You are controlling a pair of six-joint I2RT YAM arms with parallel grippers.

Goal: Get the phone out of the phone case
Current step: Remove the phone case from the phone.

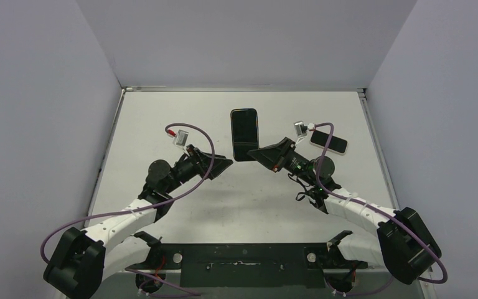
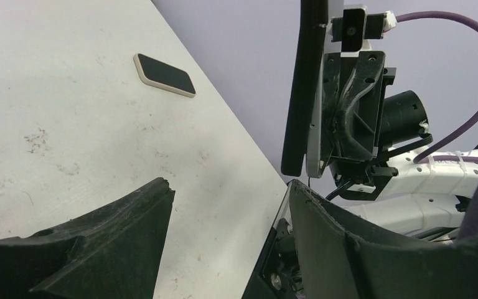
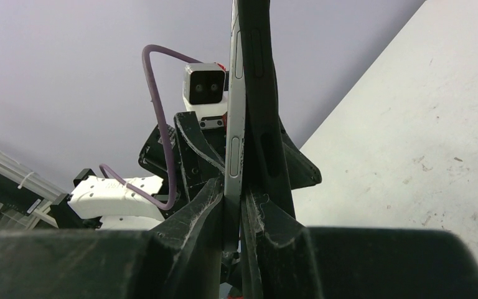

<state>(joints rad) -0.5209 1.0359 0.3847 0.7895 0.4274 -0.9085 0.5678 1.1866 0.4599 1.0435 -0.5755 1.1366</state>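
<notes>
Right pincer (image 3: pixel 236 200) pinches the phone (image 3: pixel 233 124) aloft; left pincer (image 2: pixel 230 187) spread, facing it.

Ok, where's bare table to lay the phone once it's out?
Bare table nearside of the left gripper, also far left of it. Crowded: centre, where the right gripper holds the phone, and far right by the white-edged slab.

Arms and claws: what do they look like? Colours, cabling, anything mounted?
Left arm and right arm: white links with bulky black joints. Left claw and right claw: matte black, with wedge-shaped fingers. A purple cable loops off each wrist, next to a small white camera box.
</notes>
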